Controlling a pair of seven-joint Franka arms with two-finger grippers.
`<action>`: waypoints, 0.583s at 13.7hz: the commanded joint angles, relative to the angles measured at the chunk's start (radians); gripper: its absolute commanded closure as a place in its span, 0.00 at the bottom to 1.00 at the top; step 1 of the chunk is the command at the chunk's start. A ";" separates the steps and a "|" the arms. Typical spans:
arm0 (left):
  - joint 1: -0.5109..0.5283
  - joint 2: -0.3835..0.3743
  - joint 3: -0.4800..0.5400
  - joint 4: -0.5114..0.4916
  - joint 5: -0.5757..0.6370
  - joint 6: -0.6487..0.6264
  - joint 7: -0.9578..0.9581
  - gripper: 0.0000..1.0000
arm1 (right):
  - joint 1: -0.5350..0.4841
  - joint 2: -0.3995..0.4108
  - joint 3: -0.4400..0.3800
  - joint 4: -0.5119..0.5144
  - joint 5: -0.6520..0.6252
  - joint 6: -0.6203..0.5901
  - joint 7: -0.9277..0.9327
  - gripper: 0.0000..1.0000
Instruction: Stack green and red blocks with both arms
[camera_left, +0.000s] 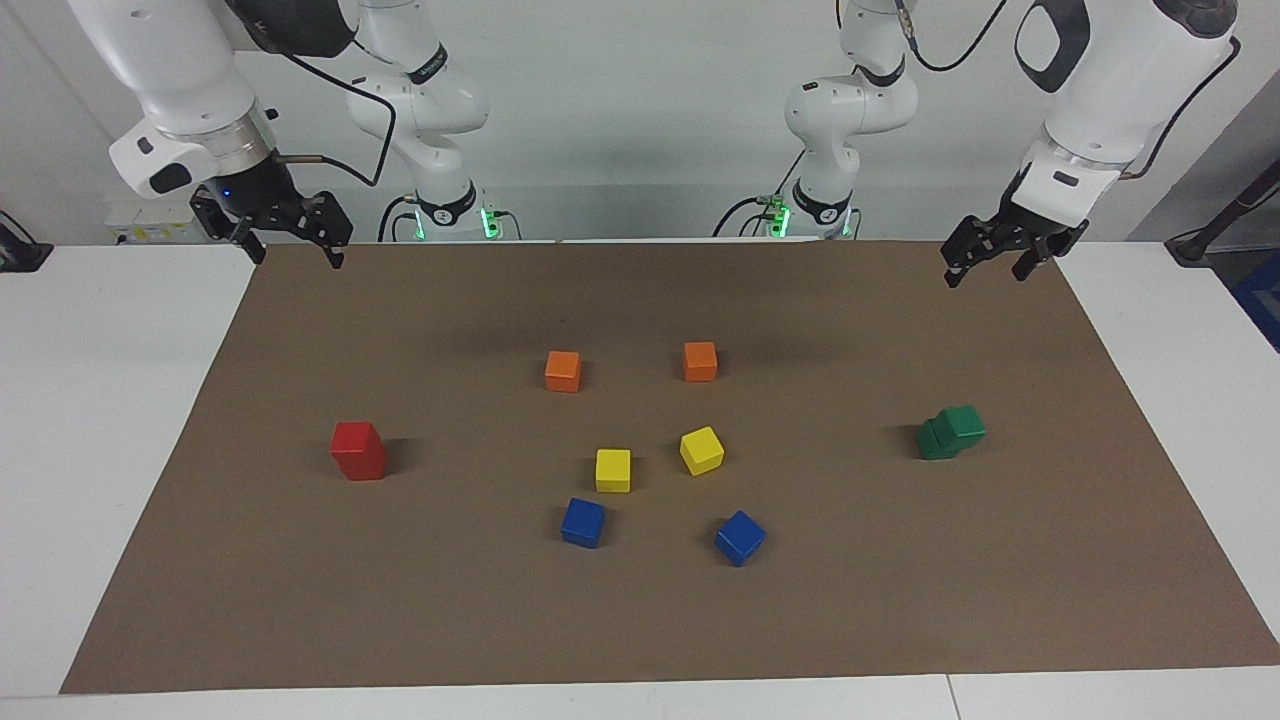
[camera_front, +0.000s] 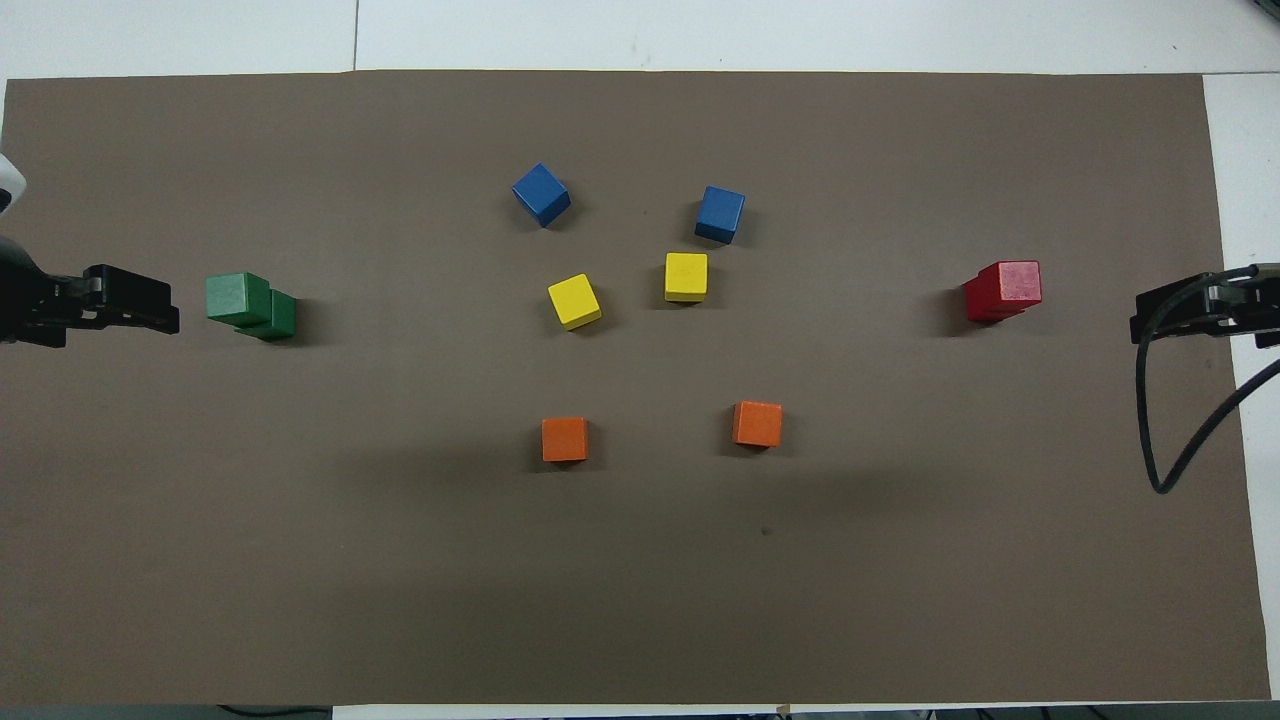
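Two dark green blocks form a stack (camera_left: 952, 432) on the brown mat toward the left arm's end; the upper green block (camera_front: 238, 298) sits askew on the lower one (camera_front: 278, 318). Two red blocks form a stack (camera_left: 358, 452) toward the right arm's end; the upper red block (camera_front: 1015, 282) sits nearly square on the lower. My left gripper (camera_left: 987, 272) is open and empty, raised over the mat's end by the green stack; it also shows in the overhead view (camera_front: 140, 305). My right gripper (camera_left: 295, 255) is open and empty, raised over the mat's end by the red stack (camera_front: 1175, 312).
Between the stacks lie single cubes on the brown mat (camera_left: 640, 620): two orange (camera_left: 563, 371) (camera_left: 700, 361) nearest the robots, two yellow (camera_left: 613, 470) (camera_left: 701, 450), and two blue (camera_left: 582, 522) (camera_left: 739, 537) farthest. A black cable (camera_front: 1160, 440) hangs from the right arm.
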 joint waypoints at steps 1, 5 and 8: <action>0.002 -0.019 0.004 -0.023 -0.006 0.019 0.005 0.00 | -0.015 0.011 0.011 0.022 -0.006 -0.021 -0.024 0.00; 0.002 -0.020 0.002 -0.023 -0.003 0.022 -0.001 0.00 | -0.014 0.011 0.011 0.022 -0.008 -0.021 -0.026 0.00; 0.002 -0.020 0.002 -0.023 -0.003 0.025 -0.002 0.00 | -0.014 0.011 0.011 0.024 -0.009 -0.021 -0.026 0.00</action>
